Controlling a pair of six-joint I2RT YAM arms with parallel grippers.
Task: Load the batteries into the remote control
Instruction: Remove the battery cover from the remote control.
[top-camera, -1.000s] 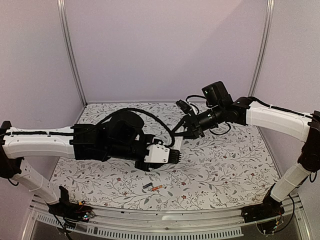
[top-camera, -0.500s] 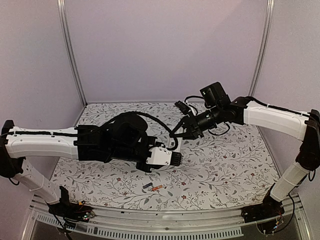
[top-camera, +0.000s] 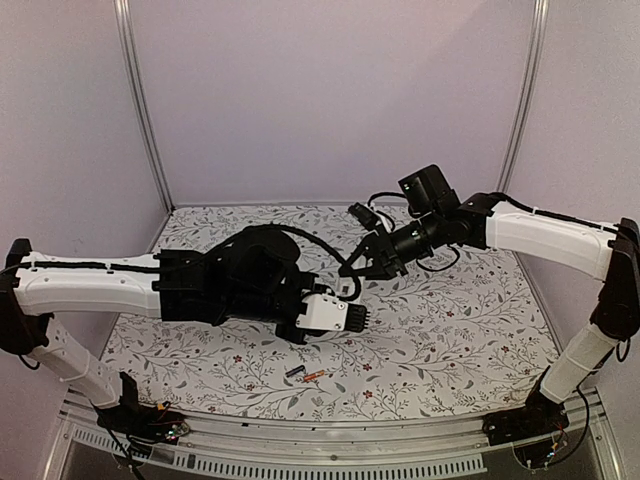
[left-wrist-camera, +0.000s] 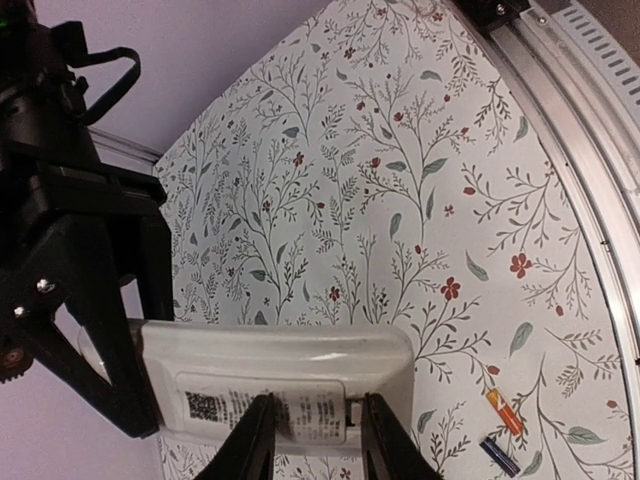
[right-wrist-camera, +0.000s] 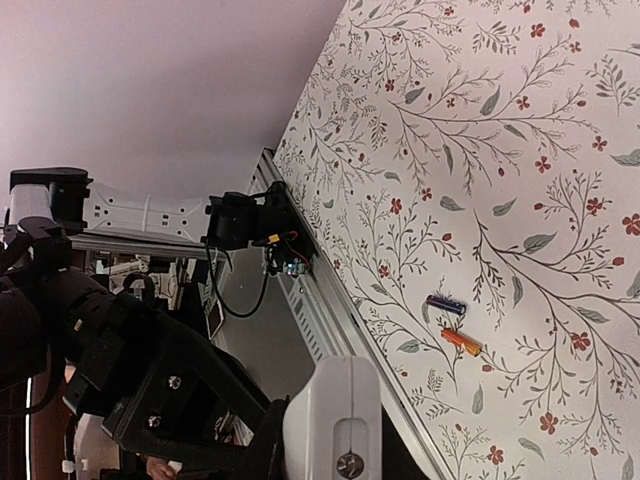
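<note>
Over the table (top-camera: 450, 330), the right tool (top-camera: 372, 265) clamps the remote control (left-wrist-camera: 300, 360); the left tool (left-wrist-camera: 317, 405), part-open, straddles its back. Bay-opening seems underway; the batteries (left-wrist-camera: 503, 412) need fetching next.

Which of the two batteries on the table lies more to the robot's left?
The dark battery. The orange-red battery lies just beside it, toward the robot's right.

In the left wrist view the right gripper (left-wrist-camera: 115, 375) covers one end of the remote control (left-wrist-camera: 300, 360). The left gripper (left-wrist-camera: 318, 405) has its fingers (left-wrist-camera: 255, 440) cut off by the bottom edge, and we cannot tell whether they pinch anything. The print on its label (left-wrist-camera: 305, 415) is too small to read. From above, the batteries (top-camera: 314, 376) are 2 specks, and the grippers mostly hide the remote control.
</note>
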